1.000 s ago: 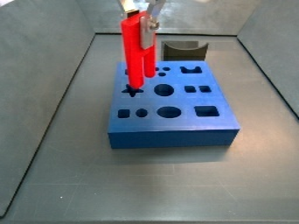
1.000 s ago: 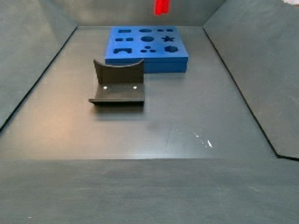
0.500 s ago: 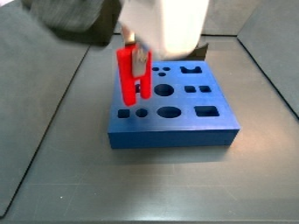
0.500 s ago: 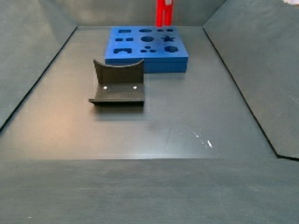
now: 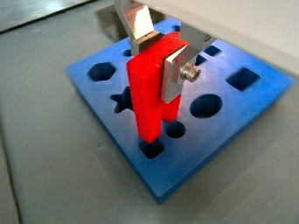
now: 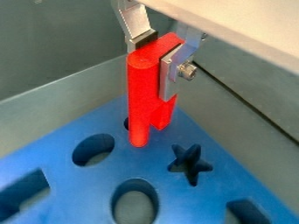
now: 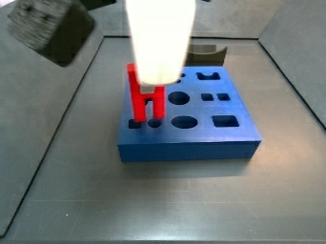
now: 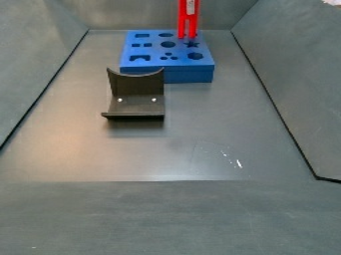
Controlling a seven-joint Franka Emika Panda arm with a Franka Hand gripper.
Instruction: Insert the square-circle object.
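Red square-circle object (image 5: 153, 92) clamped upright in pincer (image 5: 163, 54), prongs just above holes at blue block (image 7: 192, 133) corner. Insertion step underway; probably needing a straight push down next.

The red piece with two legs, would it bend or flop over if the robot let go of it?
The square-circle object looks stiff: its prongs stay straight while the gripper clamps its top. Tall and narrow, it would probably tip if let go on a flat surface. Its prong tips seem to be just above holes in the blue block, which might keep it upright once they are in.
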